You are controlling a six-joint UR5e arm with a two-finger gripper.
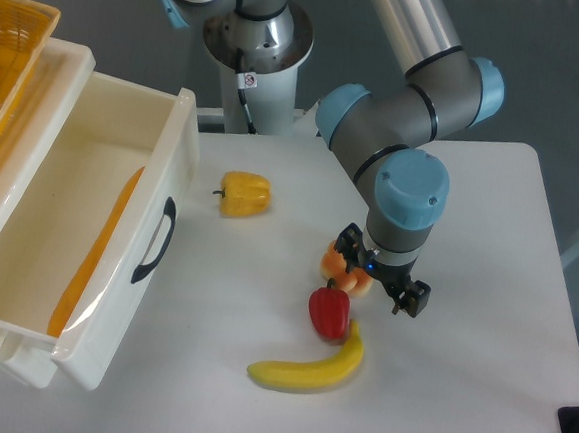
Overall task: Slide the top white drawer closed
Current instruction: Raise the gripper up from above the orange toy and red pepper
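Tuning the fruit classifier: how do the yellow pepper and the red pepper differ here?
The yellow pepper lies alone on open table near the top white drawer; the red pepper sits crowded against the banana, close below the gripper. The yellow pepper looks broader and blockier, the red pepper narrower. The yellow pepper's dark stem points left; the red pepper's is not clear. Both are glossy peppers.

I note the top white drawer (85, 261) with black handle (154, 241), yellow woven basket (11, 64), yellow pepper (245, 193), red pepper (329, 312), yellow banana (308, 366), white table (462, 320), grey-and-blue arm (418, 116).
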